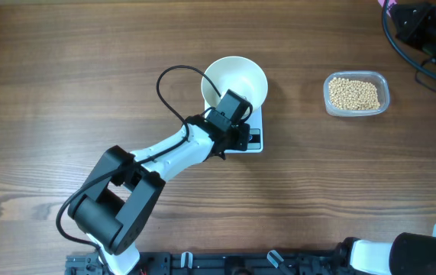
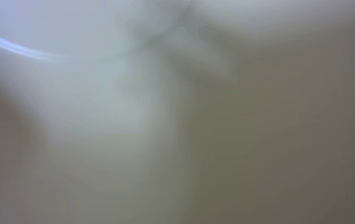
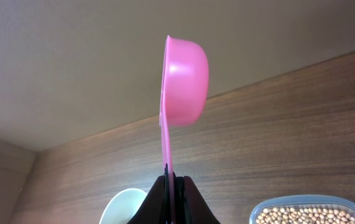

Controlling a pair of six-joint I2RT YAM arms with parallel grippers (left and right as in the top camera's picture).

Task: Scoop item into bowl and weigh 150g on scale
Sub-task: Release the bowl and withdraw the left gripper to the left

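The white bowl (image 1: pixel 240 76) stands on the white scale (image 1: pixel 254 140) at mid table. My left gripper (image 1: pixel 229 116) is at the bowl's near rim and is shut, down by the scale's display. The left wrist view holds only a blurred white surface of the bowl (image 2: pixel 102 112), very close, with no fingers showing. My right gripper (image 3: pixel 172 186) is shut on the handle of a pink scoop (image 3: pixel 184 81), held upright and high over the table. The beige beans (image 1: pixel 354 93) lie in a clear tub (image 1: pixel 384 82) to the right. In the right wrist view, the bowl (image 3: pixel 122 208) and beans (image 3: pixel 298 214) sit low.
The right arm (image 1: pixel 424 27) reaches in at the top right corner, beyond the tub. The left arm's black cable (image 1: pixel 173 76) loops left of the bowl. The arm bases stand along the table's front edge. The table is dark wood.
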